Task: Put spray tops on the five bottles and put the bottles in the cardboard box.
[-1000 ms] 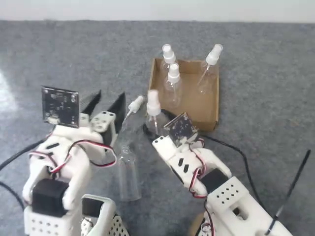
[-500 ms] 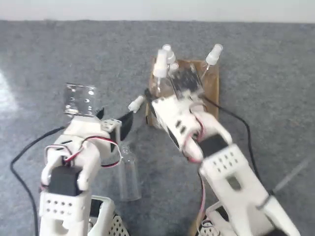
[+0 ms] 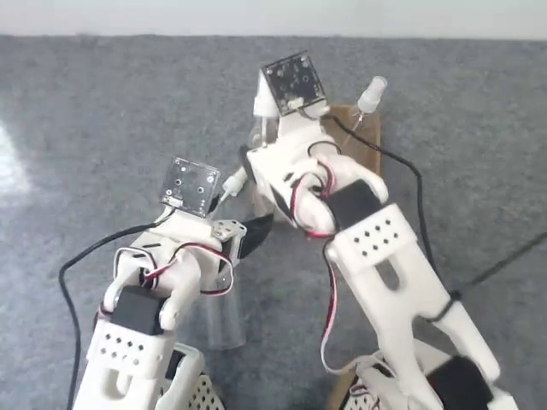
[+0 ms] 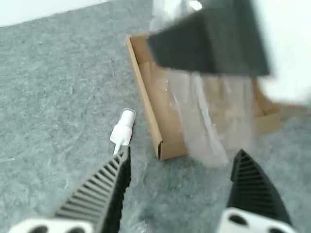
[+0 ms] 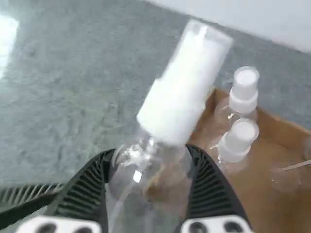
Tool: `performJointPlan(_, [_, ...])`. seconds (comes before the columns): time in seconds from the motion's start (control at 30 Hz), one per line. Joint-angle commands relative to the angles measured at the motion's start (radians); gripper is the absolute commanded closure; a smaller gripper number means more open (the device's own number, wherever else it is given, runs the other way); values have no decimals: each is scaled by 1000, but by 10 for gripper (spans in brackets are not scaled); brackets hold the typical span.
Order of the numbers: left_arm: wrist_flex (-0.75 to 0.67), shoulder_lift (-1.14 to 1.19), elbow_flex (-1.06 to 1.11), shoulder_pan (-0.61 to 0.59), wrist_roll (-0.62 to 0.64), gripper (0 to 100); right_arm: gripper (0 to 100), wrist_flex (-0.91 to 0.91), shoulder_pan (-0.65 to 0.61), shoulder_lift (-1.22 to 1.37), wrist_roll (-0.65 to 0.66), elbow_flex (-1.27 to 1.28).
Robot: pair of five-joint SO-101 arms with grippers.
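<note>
Right gripper point(image 5: 153, 155) closed around the clear body of a capped spray bottle point(image 5: 150, 187), held aloft at the edge of the cardboard box point(image 4: 143, 92). Left gripper point(image 4: 182, 155) spread wide and empty near a loose spray top point(image 4: 122, 130). Expect light, thin-walled, slick plastic; hold it at mid-body with gentle pressure.

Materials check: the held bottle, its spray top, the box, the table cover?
Held bottle: likely clear plastic, glossy; see-through, with highlights.
Spray top: opaque white plastic, smooth.
Cardboard box: brown matte card, raw cut edges.
Table cover: grey felt or short carpet, fuzzy, matte.
</note>
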Motion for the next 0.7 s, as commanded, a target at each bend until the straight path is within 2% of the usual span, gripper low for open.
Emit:
performJointPlan(0.0, [-44,-12,-5,-11,-8,694,993,81,-38,-134,-9,-75])
performJointPlan(0.2, [-44,-12,-2,-11,-8,694,993,139,-21,-223,2,-72])
performJointPlan(0.3, [-41,-12,2,-11,-8,695,993,130,25,-223,78,-64])
performJointPlan(0.53, [-37,-14,15,-12,-8,727,993,128,297,-223,222,-63])
performJointPlan(0.67, [-37,-14,21,-12,-8,739,993,125,377,-223,267,-60])
